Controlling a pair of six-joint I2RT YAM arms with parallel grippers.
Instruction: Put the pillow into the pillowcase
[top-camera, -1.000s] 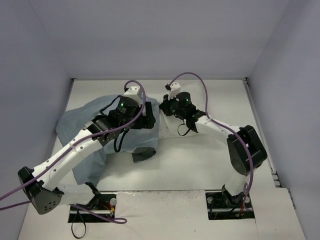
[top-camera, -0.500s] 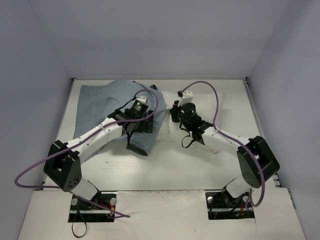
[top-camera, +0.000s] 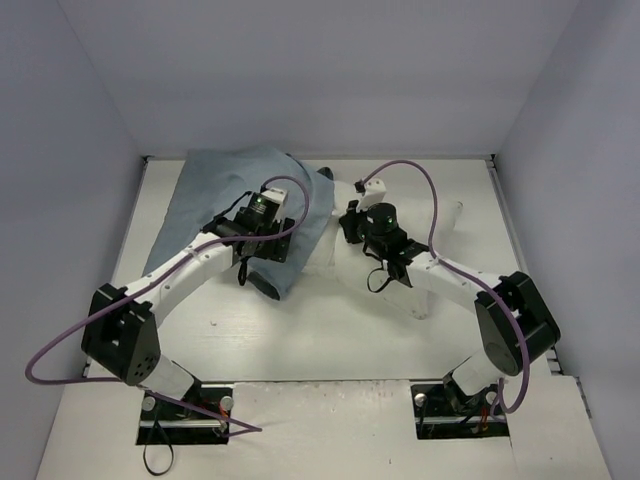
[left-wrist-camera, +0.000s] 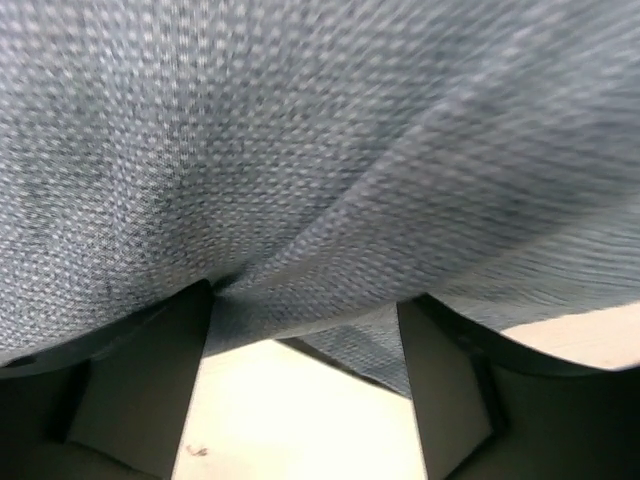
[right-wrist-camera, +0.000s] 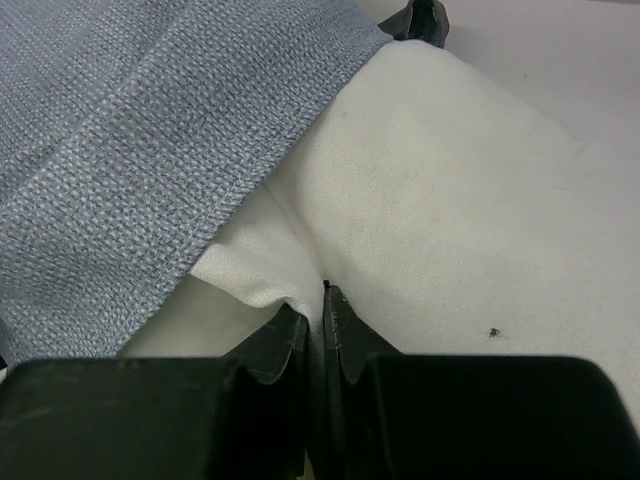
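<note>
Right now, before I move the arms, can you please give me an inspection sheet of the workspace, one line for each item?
Surface: white table, with a few small dark marks.
Job's things: pillowcase, pale blue-grey side up, rumpled at the far left; its hem lies over the edge of the white pillow, which lies to its right.
Clutter: nothing seen.
Grippers: left gripper open, pillowcase cloth at its fingertips; right gripper shut on a fold of the pillow.
Cables: a purple cable loops along each arm; no snag seen.
Surroundings: plain pale walls on three sides.
</note>
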